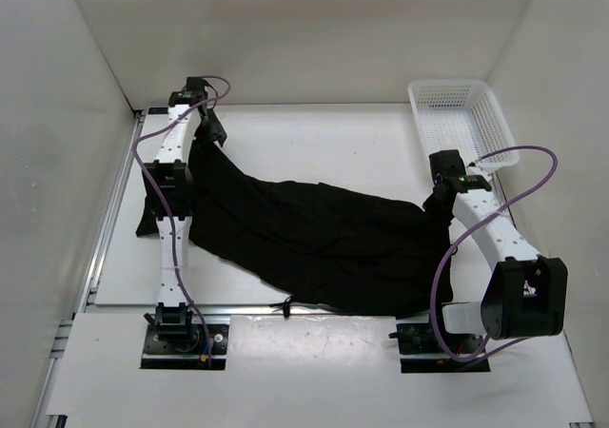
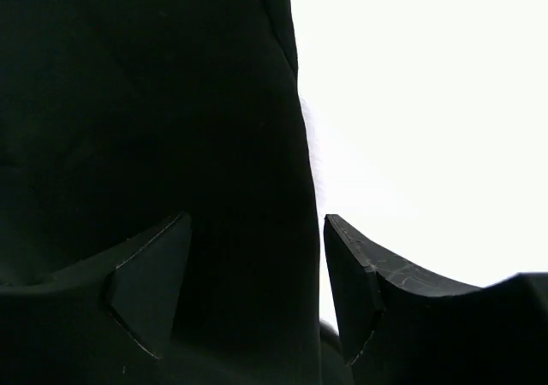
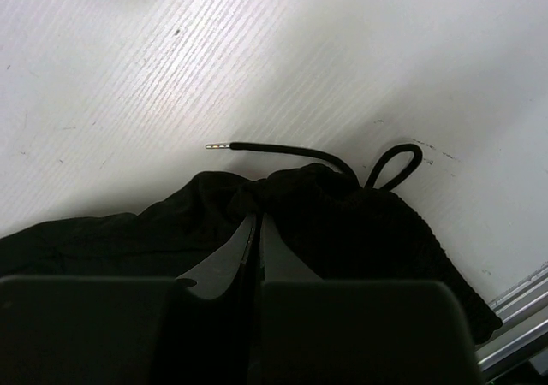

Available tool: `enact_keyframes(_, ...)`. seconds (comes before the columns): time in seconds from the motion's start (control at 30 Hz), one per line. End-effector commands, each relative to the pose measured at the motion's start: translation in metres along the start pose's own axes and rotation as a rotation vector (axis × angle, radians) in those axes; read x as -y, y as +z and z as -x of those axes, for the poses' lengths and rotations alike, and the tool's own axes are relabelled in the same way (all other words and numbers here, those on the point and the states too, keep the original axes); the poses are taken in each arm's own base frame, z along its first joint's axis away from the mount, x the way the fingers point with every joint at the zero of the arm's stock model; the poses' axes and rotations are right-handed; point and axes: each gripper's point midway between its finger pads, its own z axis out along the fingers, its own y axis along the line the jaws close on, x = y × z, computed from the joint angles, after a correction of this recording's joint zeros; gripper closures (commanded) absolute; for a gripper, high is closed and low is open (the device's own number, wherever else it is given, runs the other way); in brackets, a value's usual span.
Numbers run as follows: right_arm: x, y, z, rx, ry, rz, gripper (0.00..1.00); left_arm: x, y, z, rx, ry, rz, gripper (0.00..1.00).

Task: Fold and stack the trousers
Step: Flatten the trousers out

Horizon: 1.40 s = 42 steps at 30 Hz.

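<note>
The black trousers (image 1: 314, 238) lie spread across the white table (image 1: 314, 143), from the far left to the right side. My left gripper (image 1: 211, 128) is at their far-left end; in the left wrist view its fingers (image 2: 150, 291) stand apart with the cloth edge (image 2: 171, 103) between them, and a sliver of white shows beside the right finger. My right gripper (image 1: 440, 198) is shut on the bunched waist cloth (image 3: 368, 222); the fingertips (image 3: 259, 218) meet in the fabric. The black waist cord (image 3: 291, 150) lies on the table just beyond.
A white mesh basket (image 1: 461, 114) stands at the back right corner. White walls close in the table on three sides. A metal rail (image 3: 522, 334) runs along the table edge near my right gripper. A bit of cord (image 1: 284, 304) hangs over the front edge.
</note>
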Motion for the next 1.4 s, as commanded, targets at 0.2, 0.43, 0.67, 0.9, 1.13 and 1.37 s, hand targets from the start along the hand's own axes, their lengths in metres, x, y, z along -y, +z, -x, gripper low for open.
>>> enact_keyframes(0.2, -0.010, -0.007, 0.015, 0.028, -0.008, 0.027, 1.00, -0.014, 0.033, -0.029, -0.071, 0.093, 0.118, 0.34)
enact_keyframes(0.43, -0.015, -0.014, 0.026, 0.059, 0.007, 0.046, 1.00, -0.008, -0.015, -0.001, 0.023, 0.112, 0.074, 0.90)
enact_keyframes(0.67, 0.000, -0.042, 0.047, 0.160, 0.050, 0.042, 1.00, -0.026, -0.151, 0.063, 0.339, 0.024, 0.035, 0.90)
enact_keyframes(0.9, 0.019, -0.059, 0.067, 0.230, 0.107, 0.034, 1.00, -0.066, -0.211, 0.088, 0.432, -0.059, -0.027, 0.90)
enact_keyframes(1.13, 0.012, -0.056, 0.080, 0.244, 0.130, 0.033, 1.00, -0.046, -0.203, 0.092, 0.417, -0.052, -0.116, 0.90)
enact_keyframes(1.37, 0.023, -0.048, 0.100, 0.266, 0.168, -0.021, 1.00, -0.030, -0.163, 0.088, 0.313, -0.095, -0.206, 0.80)
